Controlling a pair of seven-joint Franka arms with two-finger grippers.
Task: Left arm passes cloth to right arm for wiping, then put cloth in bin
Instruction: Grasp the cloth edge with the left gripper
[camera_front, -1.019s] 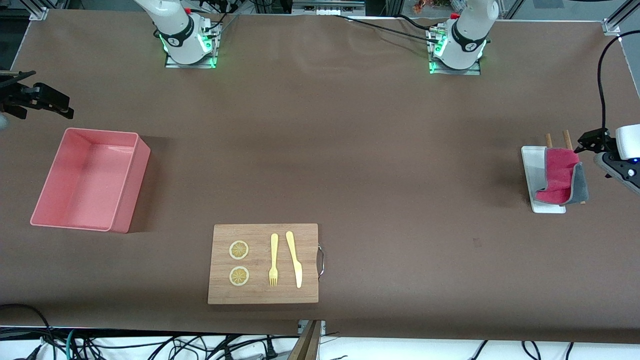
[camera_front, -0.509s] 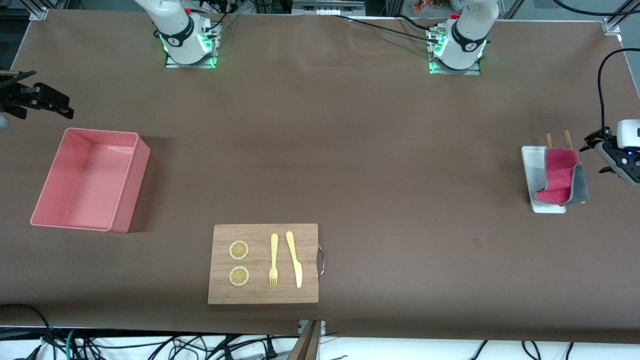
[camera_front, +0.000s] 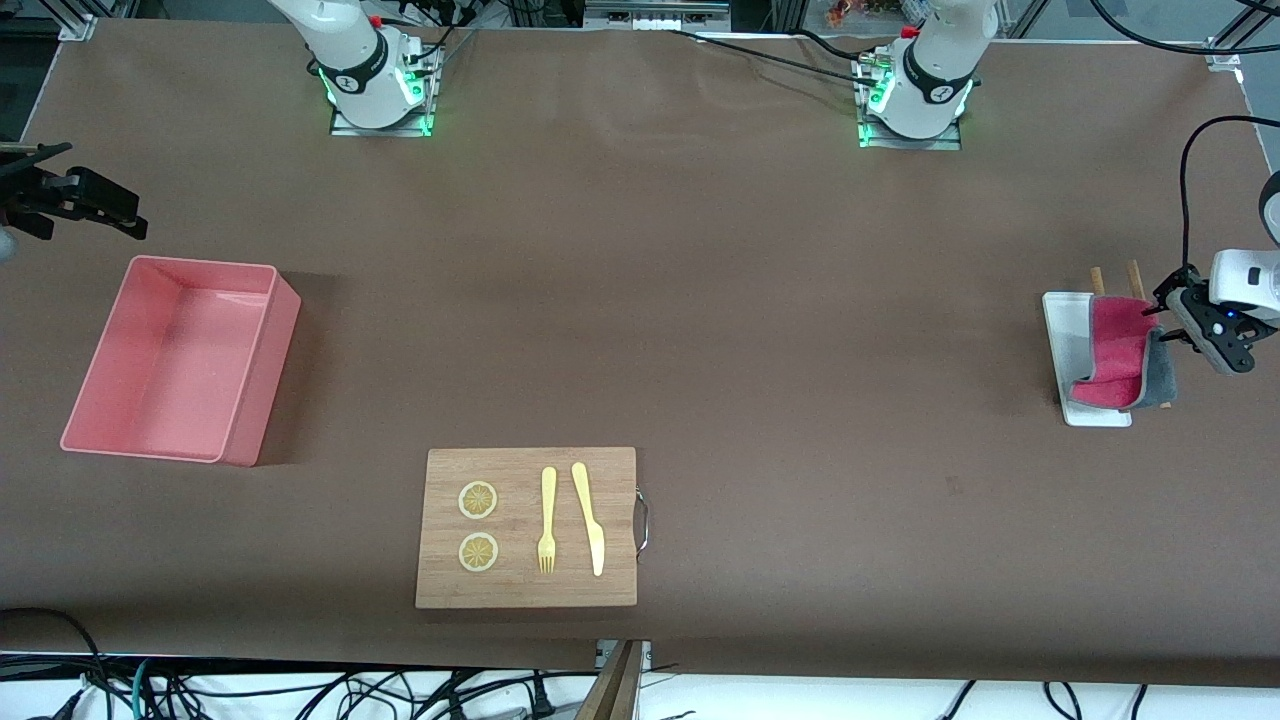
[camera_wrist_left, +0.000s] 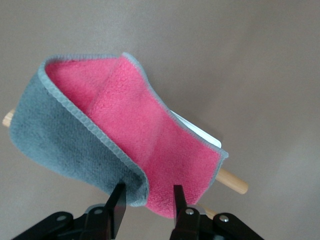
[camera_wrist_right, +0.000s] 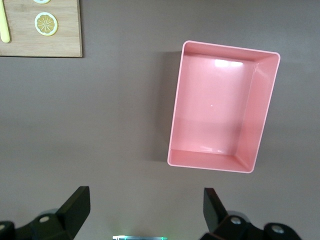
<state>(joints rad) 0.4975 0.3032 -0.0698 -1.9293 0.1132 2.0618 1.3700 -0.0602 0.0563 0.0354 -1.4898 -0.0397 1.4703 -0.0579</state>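
Note:
The cloth (camera_front: 1115, 345), crimson-pink inside and dark grey outside, hangs folded over wooden pegs (camera_front: 1134, 275) on a small white tray (camera_front: 1062, 330) at the left arm's end of the table. My left gripper (camera_front: 1166, 320) is open right at the cloth's grey edge. In the left wrist view its gripper (camera_wrist_left: 148, 196) straddles the cloth's (camera_wrist_left: 145, 135) folded edge without pinching it. The salmon-pink bin (camera_front: 205, 266) stands empty at the right arm's end. My right gripper (camera_front: 100, 205) waits open and empty above the table beside the bin (camera_wrist_right: 260, 115), as its wrist view (camera_wrist_right: 146, 200) shows.
A wooden cutting board (camera_front: 610, 480) with two lemon slices, a yellow fork and a yellow knife lies near the front camera's edge, mid-table; its corner shows in the right wrist view (camera_wrist_right: 65, 40). A peg (camera_wrist_left: 232, 181) sticks out under the cloth.
My left gripper has moved in toward the cloth, from beside the tray to the cloth's grey edge. The cloth and the right arm have not moved.

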